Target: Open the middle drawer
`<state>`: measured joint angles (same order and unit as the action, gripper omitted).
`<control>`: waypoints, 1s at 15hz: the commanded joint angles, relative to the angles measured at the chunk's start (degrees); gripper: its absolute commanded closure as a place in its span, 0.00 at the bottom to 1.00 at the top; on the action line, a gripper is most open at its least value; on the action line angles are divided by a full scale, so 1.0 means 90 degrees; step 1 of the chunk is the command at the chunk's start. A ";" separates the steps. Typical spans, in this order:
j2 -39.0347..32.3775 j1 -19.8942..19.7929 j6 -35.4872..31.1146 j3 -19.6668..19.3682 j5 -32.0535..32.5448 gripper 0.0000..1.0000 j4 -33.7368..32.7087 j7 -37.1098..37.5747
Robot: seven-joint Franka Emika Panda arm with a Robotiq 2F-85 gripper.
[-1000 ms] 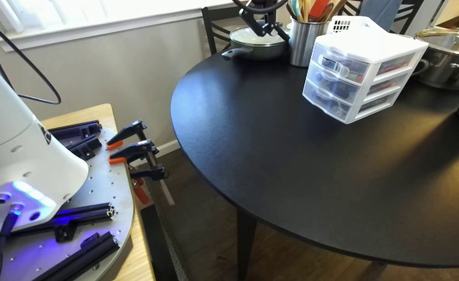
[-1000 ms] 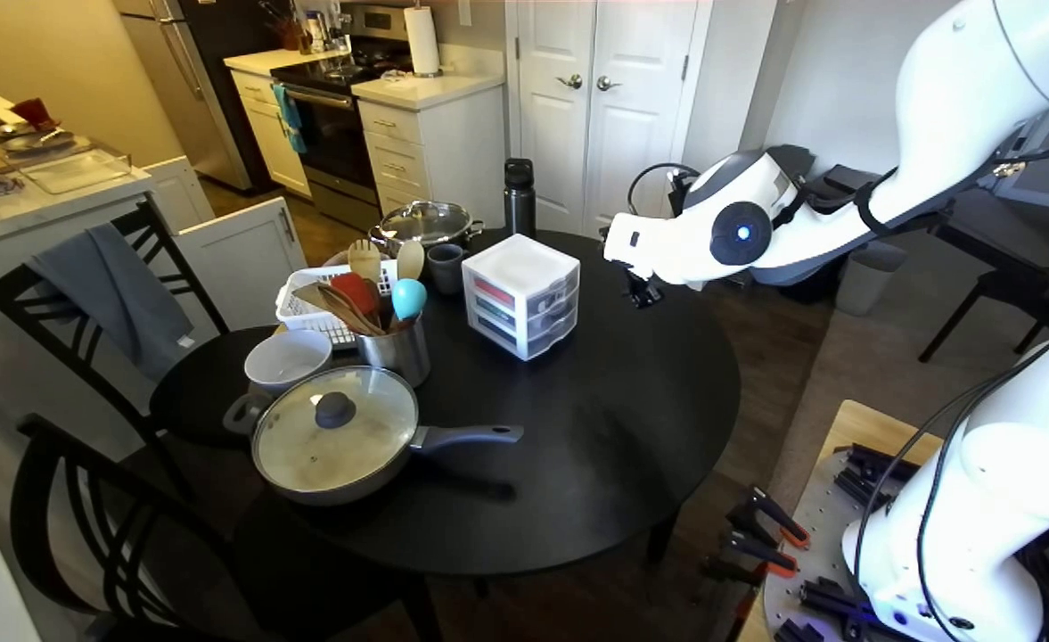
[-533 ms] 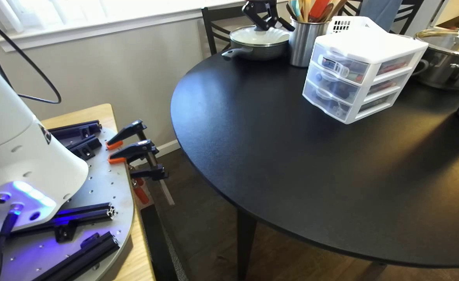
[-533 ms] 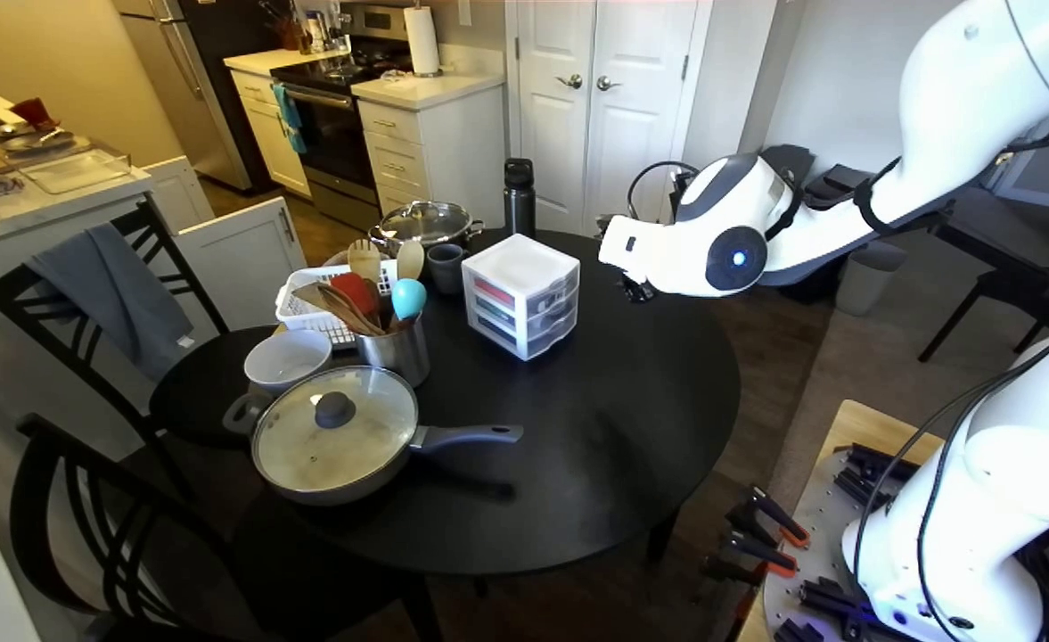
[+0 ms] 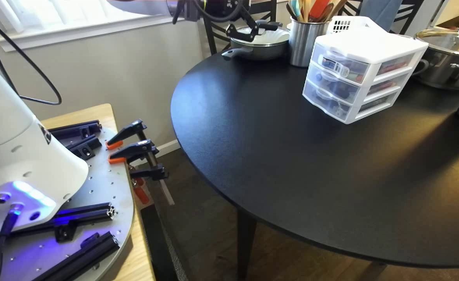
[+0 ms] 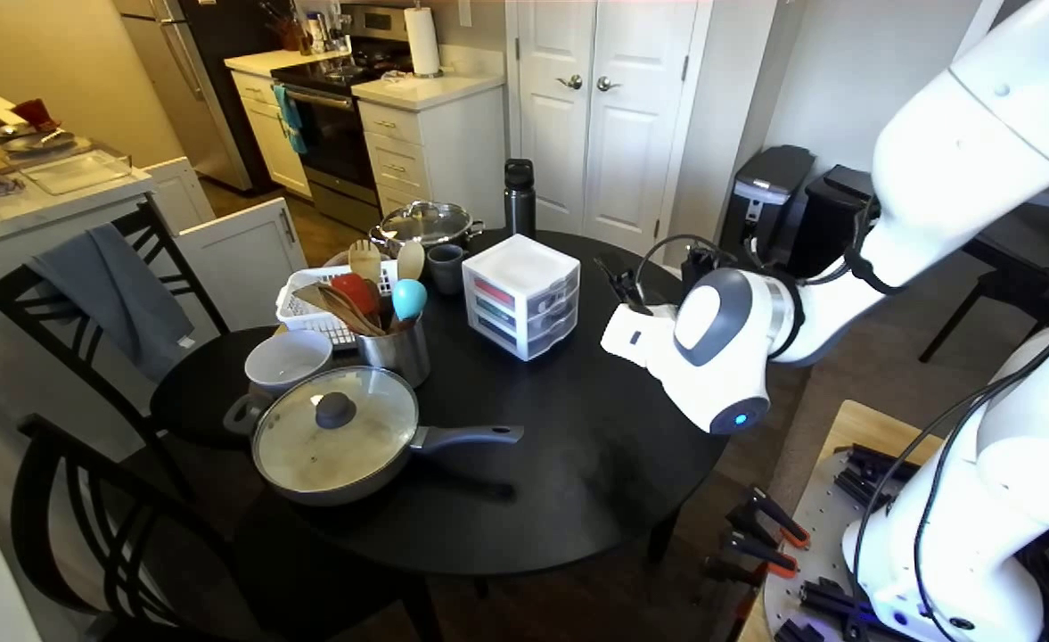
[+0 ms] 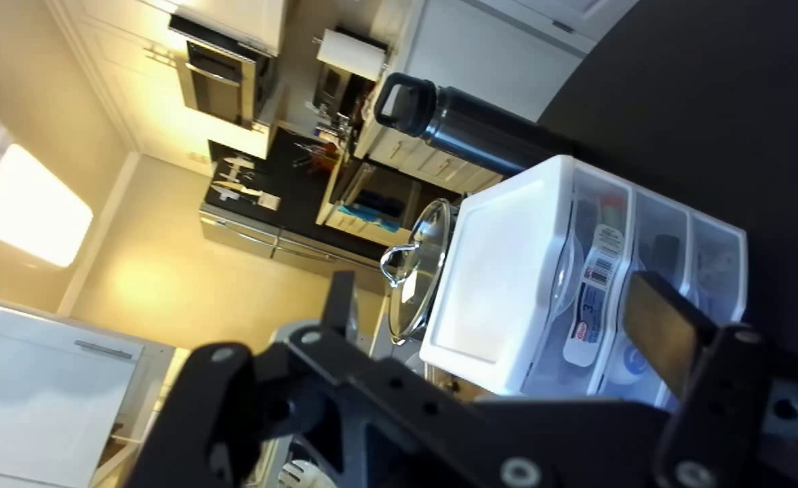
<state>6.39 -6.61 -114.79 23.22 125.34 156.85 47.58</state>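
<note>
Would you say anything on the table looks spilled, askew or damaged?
Nothing stands out: the drawer unit is upright, its middle drawer looks shut, the glass lid sits on the frying pan; no spill shows.

Glare at the window, soft shadows across the table, blurry foreground tool.

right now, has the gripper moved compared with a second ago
Yes: in an exterior view, the gripper has shifted left in the picture, appearing farther from the white drawer unit, which has stayed put.
</note>
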 commanded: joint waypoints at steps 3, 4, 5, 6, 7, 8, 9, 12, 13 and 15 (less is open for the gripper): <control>-0.1164 0.1224 0.1003 -0.0750 0.0281 0.00 0.0139 0.0883; -0.1331 0.1273 0.0691 -0.0878 0.0442 0.00 0.0063 0.1174; -0.1479 0.1309 0.0545 -0.0967 0.0668 0.00 0.0020 0.1451; -0.1594 0.1309 0.0409 -0.1056 0.1133 0.00 0.0016 0.1714; -0.1694 0.1288 0.0329 -0.1149 0.1654 0.00 0.0006 0.1892; -0.1767 0.1259 0.0332 -0.1223 0.2042 0.00 -0.0017 0.1997; -0.1845 0.1235 0.0351 -0.1299 0.2381 0.00 -0.0053 0.2093; -0.2123 0.1204 0.0628 -0.1503 0.3130 0.00 -0.0153 0.2138; -0.2145 0.1388 0.0768 -0.1341 0.2721 0.00 -0.0159 0.1984; -0.2338 0.1387 0.1177 -0.1420 0.2743 0.00 -0.0176 0.1781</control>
<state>-12.33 4.98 -109.05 10.53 150.06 155.47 65.74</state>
